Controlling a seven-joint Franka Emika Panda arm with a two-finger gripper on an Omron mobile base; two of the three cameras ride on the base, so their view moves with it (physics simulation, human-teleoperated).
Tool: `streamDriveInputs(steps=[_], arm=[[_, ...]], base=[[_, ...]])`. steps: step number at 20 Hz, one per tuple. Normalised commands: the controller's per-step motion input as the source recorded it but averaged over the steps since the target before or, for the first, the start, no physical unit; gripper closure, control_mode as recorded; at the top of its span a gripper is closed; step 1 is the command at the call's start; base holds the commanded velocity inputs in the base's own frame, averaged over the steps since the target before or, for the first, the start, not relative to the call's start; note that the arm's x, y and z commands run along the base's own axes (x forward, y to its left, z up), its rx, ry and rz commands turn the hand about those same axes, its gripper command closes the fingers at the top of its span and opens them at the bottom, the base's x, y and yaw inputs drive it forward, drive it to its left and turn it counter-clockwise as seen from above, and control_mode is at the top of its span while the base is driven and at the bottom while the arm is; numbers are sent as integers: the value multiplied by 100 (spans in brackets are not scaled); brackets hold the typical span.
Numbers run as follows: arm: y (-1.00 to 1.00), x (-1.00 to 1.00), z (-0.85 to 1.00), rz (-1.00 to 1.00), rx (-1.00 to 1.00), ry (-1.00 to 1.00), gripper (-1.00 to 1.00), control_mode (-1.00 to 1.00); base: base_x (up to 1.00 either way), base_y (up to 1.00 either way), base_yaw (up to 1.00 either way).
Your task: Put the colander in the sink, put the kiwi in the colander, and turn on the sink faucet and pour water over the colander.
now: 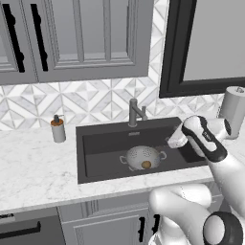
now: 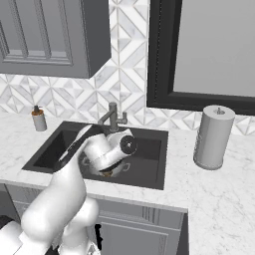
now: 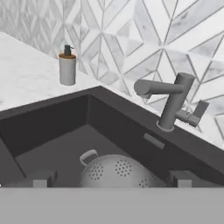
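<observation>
I see the colander (image 1: 143, 158) sitting in the sink (image 1: 100, 143) w/ the kiwi (image 1: 146, 164) inside it. My claw (image 3: 109, 180) hovers over the basin's right side, jaws wide apart, holding nothing. Sink faucet (image 3: 168, 101) stands behind at the rim; soap dispenser (image 1: 58, 129) on the bench, left.

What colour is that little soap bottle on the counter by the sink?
The soap bottle is light grey with an orange-brown collar and a dark pump top, clearest in the hand view.
</observation>
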Motion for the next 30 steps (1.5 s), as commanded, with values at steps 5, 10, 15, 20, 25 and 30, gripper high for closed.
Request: streamDriveInputs(steps=[5,10,15,20,25,30], arm=[[-35,0,28,12,29,-31,-100,-100],[-27,5,15,14,27,-28,-100,-100],[-1,45,12,1,6,-7,-100,-100],[-6,38,12,0,1,0,-100,-100],[-25,29,5,0,5,4,-100,-100],[-3,40,-1,1,8,0,-100,-100]], base=[[0,0,0],[0,0,0],[0,0,0],[0,0,0],[0,0,0],[0,0,0]])
